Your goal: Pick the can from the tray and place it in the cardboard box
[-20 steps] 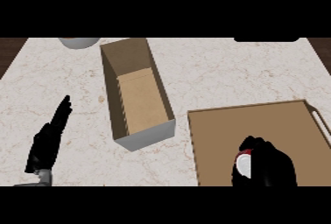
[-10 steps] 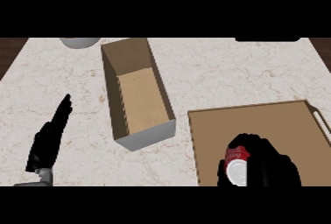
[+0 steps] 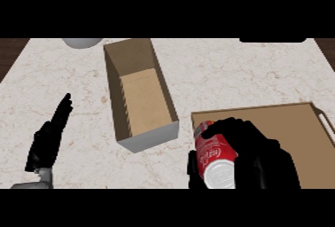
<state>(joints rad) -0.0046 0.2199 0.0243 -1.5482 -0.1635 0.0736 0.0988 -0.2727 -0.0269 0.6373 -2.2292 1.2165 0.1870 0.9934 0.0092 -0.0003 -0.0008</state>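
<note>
A red can [image 3: 215, 150] with a white end facing me is held over the left edge of the brown tray [image 3: 288, 117]. My right hand [image 3: 258, 157] is curled round the can, fingers over its far side and thumb at its left. The open cardboard box [image 3: 141, 95] stands to the upper left of the tray, long and narrow, with nothing visible inside. My left hand [image 3: 49, 137] rests at the lower left, fingers straight and pointing away, well apart from the box.
A grey rounded object [image 3: 83, 43] sits at the counter's far edge, just left of the box. The tray has a handle slot [image 3: 325, 124] on its right rim. Marble counter [image 3: 216, 75] lies bare beyond the tray.
My right hand has lifted the can and carried it left toward the tray's left edge; the can now shows much more of its red side. The left hand has not moved.
</note>
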